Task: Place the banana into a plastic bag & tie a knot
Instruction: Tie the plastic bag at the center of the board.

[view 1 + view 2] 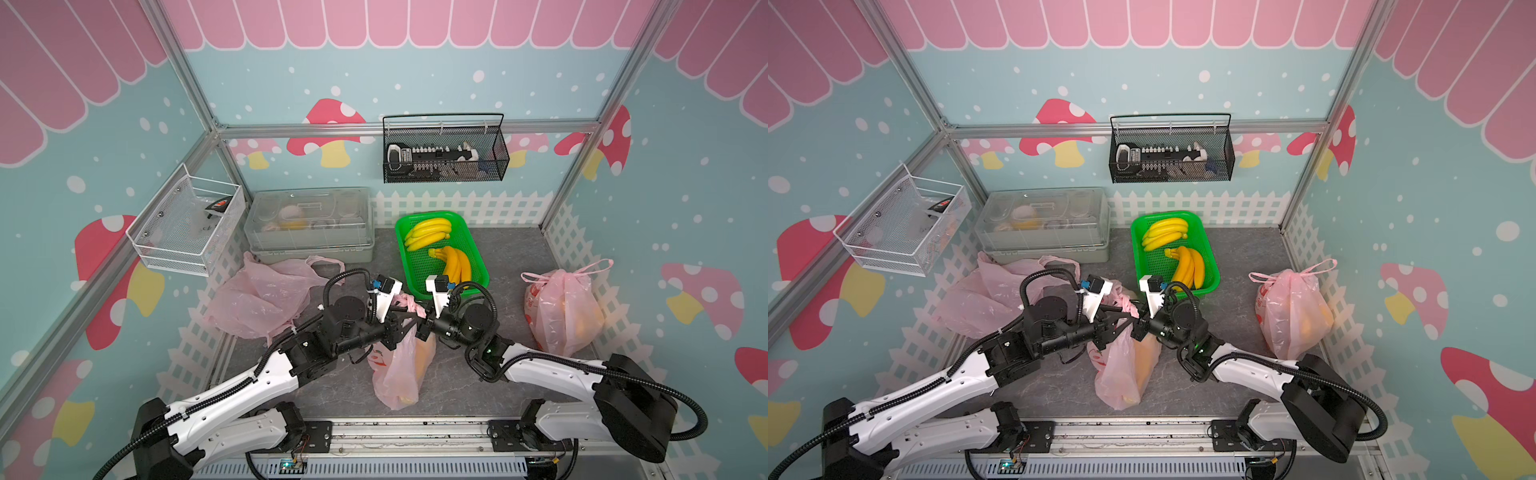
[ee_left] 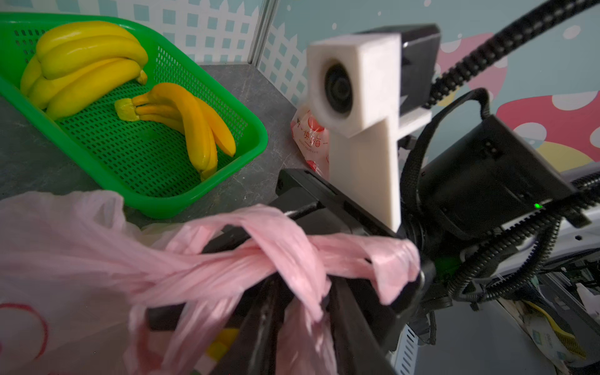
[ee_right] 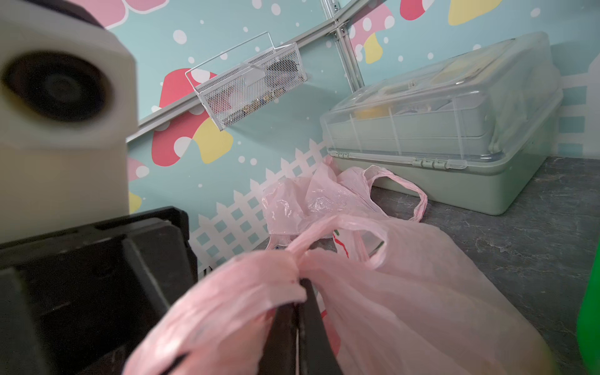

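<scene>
1. Noted loose pink bags heaped at 9 o'clock on the bench, well apart from the work.
2. Found the left end effector at 9 o'clock of the crossed handles, jaws partly apart, with a pink strand draped over and between the fingers, not visibly pinched.
3. Placed the plastic bag at mid-bench, body trailing from the handles toward 6 o'clock, long axis roughly 12 to 6. Made out the banana through the film as an orange-yellow shape, already inside.
4. Found the right end effector at 3 o'clock of the same crossing, jaws closed to a slit on a bunched handle of the plastic bag.
5. Judged the knot crossed but not drawn tight. Read the handles as lying along the 9-to-3 line, with both end effectors just beside the crossing and only the right one sure of its hold. Judged a firm left grip necessary before any outward pull.
6. Noted the green basket of spare bananas at 1 o'clock and a tied bag at 3 o'clock, both clear of the arms.
</scene>
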Robot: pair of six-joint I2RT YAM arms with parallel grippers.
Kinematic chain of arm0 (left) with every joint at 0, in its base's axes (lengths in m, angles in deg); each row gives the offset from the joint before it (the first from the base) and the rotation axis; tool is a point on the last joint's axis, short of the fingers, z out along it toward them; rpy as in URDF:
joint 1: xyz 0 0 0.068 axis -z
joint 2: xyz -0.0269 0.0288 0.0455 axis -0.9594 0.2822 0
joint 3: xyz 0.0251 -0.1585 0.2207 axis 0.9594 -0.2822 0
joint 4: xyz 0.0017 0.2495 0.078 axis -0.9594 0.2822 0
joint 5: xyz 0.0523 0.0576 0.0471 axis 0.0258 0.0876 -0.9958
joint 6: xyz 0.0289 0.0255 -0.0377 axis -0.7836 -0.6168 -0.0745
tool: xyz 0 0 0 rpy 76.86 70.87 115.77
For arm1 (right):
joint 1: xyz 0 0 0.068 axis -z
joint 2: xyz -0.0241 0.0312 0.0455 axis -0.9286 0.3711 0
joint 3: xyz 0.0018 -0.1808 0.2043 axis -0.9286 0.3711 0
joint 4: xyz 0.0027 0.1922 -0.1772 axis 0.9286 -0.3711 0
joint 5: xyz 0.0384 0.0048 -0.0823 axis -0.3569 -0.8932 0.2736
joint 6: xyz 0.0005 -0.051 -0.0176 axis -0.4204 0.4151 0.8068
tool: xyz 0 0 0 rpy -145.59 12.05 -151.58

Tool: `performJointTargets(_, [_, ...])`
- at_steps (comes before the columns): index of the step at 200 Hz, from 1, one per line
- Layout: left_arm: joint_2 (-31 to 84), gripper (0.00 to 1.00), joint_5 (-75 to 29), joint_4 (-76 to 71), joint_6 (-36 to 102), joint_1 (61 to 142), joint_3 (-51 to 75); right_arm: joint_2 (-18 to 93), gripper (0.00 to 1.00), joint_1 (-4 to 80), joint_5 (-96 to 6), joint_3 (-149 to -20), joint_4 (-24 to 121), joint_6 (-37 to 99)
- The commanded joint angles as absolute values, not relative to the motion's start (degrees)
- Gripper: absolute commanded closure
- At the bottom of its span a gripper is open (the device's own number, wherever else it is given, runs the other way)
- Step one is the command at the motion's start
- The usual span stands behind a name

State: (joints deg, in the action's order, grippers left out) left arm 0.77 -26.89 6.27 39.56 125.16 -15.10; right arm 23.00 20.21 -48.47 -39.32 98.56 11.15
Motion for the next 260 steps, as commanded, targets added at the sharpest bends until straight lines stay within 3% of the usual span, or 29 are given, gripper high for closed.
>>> performJointTargets(1, [-1.38,0.67,-28.13,9.7,40.42,125.38,-15.94,21.77,1.0,19.97,-49.09,-40.92,102.07,10.75])
performJointTargets(91, [-8.02,0.46,-30.76,15.1,40.71,125.38,-16.72,22.74,1.0,19.97,-49.36,-41.36,102.16,10.4])
performJointTargets(158, [-18.05,0.48,-38.85,18.83,41.3,122.71,-19.78,22.86,1.0,19.97,-49.47,-41.48,101.98,10.4])
performJointTargets(199, [-15.49,0.46,-28.54,14.71,42.44,114.57,-20.7,22.68,1.0,19.9,-49.59,-41.49,101.98,10.25])
performJointTargets(260, [-9.75,0.53,-22.11,8.44,40.46,114.42,-20.87,22.5,1.0,19.7,-49.54,-41.44,101.51,10.3])
